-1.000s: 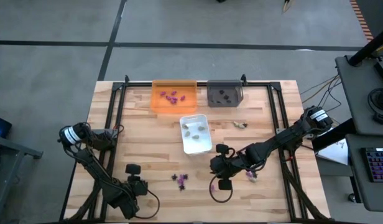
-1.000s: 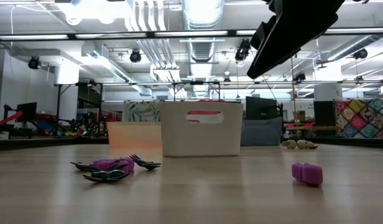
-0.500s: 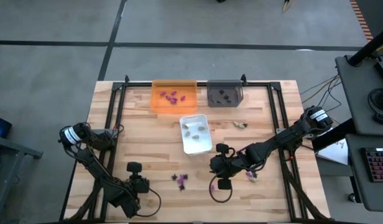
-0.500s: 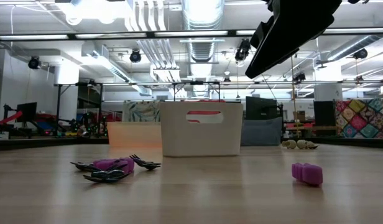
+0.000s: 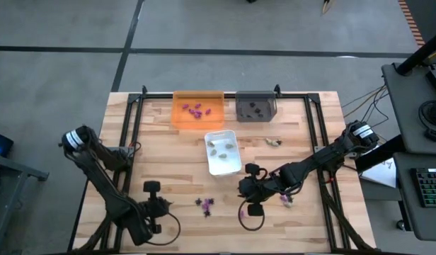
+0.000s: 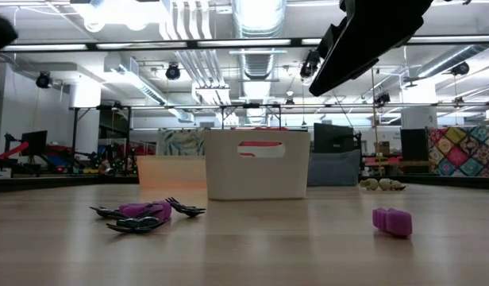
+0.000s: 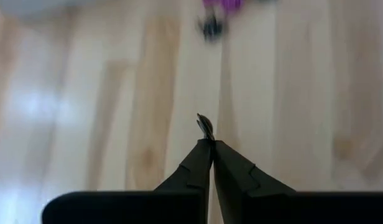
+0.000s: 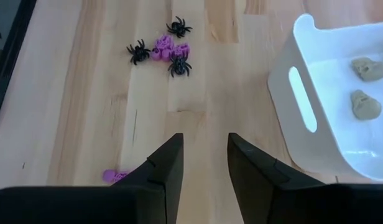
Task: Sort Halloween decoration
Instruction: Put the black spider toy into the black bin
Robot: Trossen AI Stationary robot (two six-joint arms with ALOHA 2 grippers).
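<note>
A small pile of purple and black pieces (image 5: 206, 204) lies on the wooden table near its front; it also shows in the right wrist view (image 8: 163, 51) and the low view (image 6: 145, 213). Single purple pieces lie by the right arm (image 5: 241, 212) (image 5: 286, 200), and pale beige pieces (image 5: 273, 142) lie right of the white tray. My left gripper (image 5: 157, 207) is shut, left of the pile; its tips show in the left wrist view (image 7: 211, 144). My right gripper (image 8: 204, 158) is open and empty, right of the pile (image 5: 243, 190).
An orange tray (image 5: 198, 120) with purple pieces and a grey tray (image 5: 255, 117) with black pieces stand at the far edge. A white tray (image 5: 225, 168) with beige pieces stands mid-table, close to my right gripper. Black rails run along the table's left, right and far edges.
My left arm has swung: its upper part has gone toward the table's left and far edges, and its gripper has edged slightly toward the far edge, now shut. The pieces have stayed where they were.
</note>
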